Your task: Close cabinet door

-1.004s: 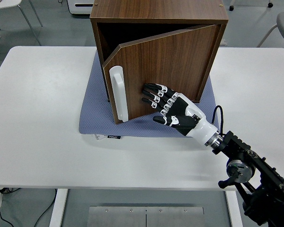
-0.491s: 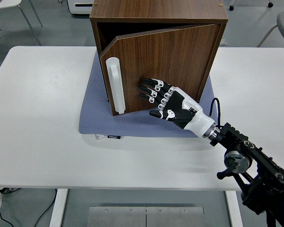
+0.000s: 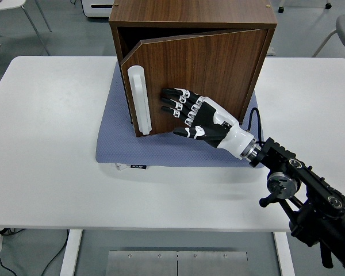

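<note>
Door point(image 3: 201, 75) of dark wood, hinged on the right side of the cabinet point(image 3: 192, 34), partly ajar: left edge swung out toward the table's near side, a narrow dark wedge of interior visible above and to the left of it. Mounted upright near that free left edge, a white handle point(image 3: 140, 100). Cabinet standing on a blue-grey mat point(image 3: 112, 138), toward the far middle of the white table point(image 3: 46, 161). Right hand point(image 3: 198, 115) reaching in from the lower right, palm turned toward the door face, fingers point(image 3: 175, 100) extended and slightly spread, tips flat against the wood just right of the handle, thumb held out below; nothing grasped. Black forearm and wrist joint trailing back across the table's right part to the picture's lower right corner, a thin black cable looping beside the wrist. Small dark label at the mat's near edge, print too small to read. Grey floor and chair legs visible beyond the table's far side.
</note>
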{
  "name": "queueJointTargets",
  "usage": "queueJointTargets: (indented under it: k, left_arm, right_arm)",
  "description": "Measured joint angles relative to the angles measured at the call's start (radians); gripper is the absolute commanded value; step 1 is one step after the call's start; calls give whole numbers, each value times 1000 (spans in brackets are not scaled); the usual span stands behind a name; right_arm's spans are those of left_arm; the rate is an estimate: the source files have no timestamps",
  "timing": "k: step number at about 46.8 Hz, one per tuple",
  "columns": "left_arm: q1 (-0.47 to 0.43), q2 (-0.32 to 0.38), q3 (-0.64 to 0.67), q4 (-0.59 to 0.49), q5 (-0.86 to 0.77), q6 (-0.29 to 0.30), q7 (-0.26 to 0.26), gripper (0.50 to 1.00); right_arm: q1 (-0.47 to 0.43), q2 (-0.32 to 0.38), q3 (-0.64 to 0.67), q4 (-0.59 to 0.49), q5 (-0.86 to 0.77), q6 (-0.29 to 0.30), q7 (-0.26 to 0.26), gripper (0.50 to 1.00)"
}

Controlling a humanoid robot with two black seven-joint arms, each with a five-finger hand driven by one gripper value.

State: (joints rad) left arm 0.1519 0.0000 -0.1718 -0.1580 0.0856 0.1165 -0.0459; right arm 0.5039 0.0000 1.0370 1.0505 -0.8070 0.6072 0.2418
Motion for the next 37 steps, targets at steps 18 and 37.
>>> queueJointTargets:
  k: [18,37]
  left_arm:
    - [0,0,0,0,0,0,0,1000]
    - [0,0,0,0,-1,0,0,1000]
  right_arm:
    - [47,0,-1,-30,8,-60,23,1000]
    - [86,0,3,-46,73,-181,50,1000]
